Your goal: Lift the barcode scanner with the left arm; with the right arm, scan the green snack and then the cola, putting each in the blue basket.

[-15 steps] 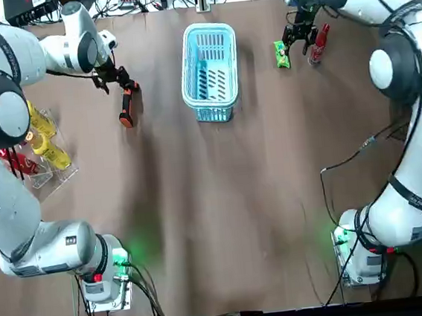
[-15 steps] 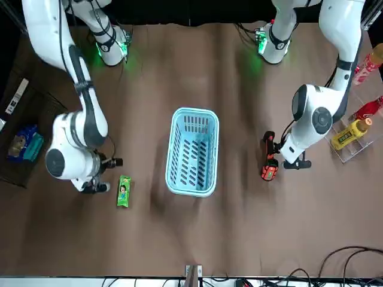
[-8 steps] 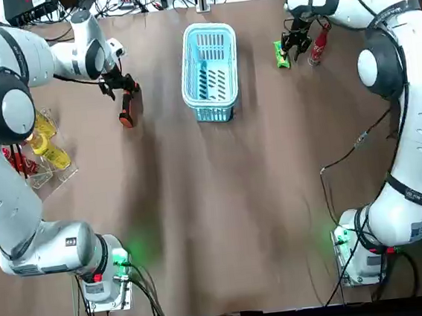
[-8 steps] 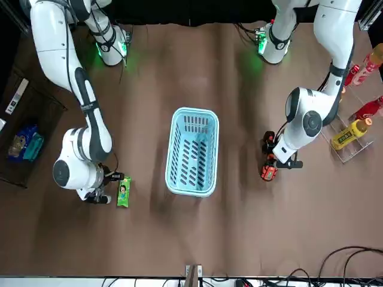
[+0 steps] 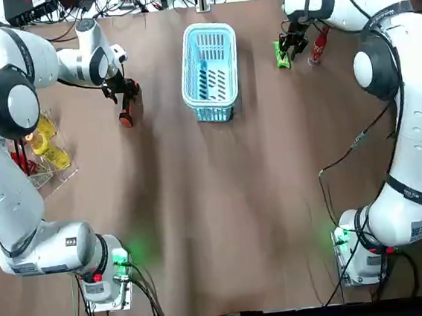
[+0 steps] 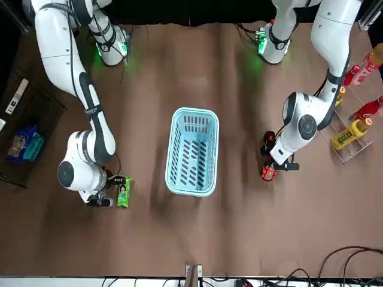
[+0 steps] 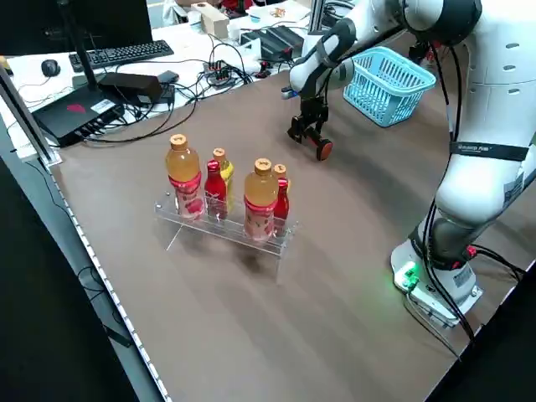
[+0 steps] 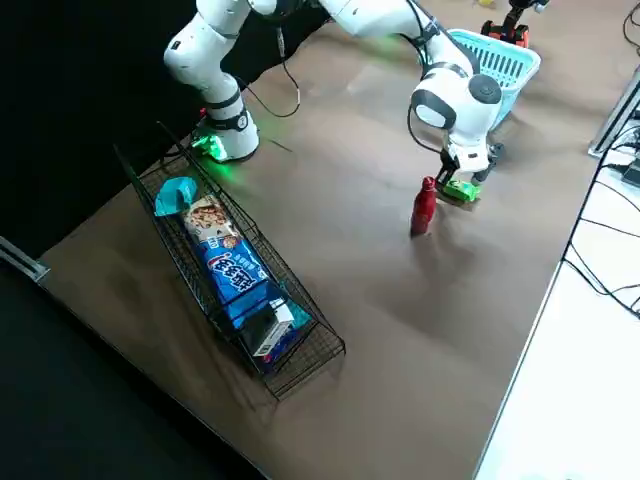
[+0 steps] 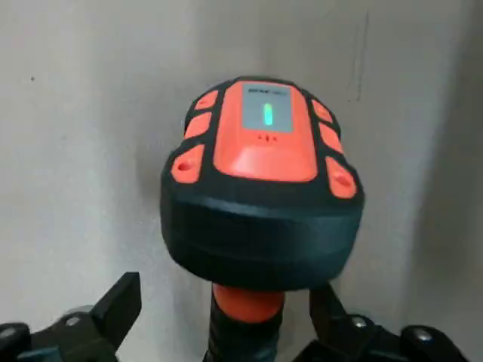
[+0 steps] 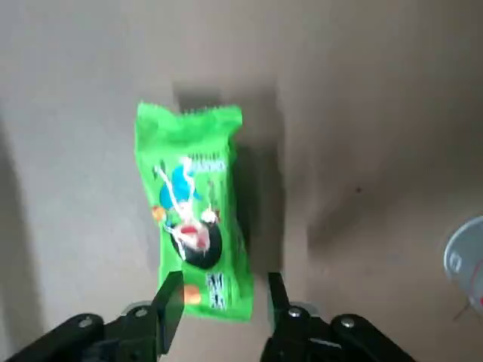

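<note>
The orange-and-black barcode scanner (image 5: 125,112) lies on the brown table, left of the blue basket (image 5: 188,70). My left gripper (image 9: 224,294) is open and low over it, one finger on each side of the scanner's (image 9: 260,196) orange neck. The green snack (image 5: 282,54) lies flat to the right of the basket. Open as well, my right gripper (image 10: 223,286) hovers with its fingers astride one end of the snack (image 10: 195,219). The cola, a red bottle (image 5: 319,41), stands upright just right of the snack, also seen as a red bottle (image 8: 424,207) from the right side.
A clear rack of bottles (image 5: 41,144) stands at the table's left edge. A wire basket (image 8: 230,260) of packaged snacks sits off the right edge. Cables and equipment lie beyond the far edge.
My left gripper has slid in over the scanner's handle. My right gripper has shifted from beside the cola to directly over the green snack. Nothing has been lifted.
</note>
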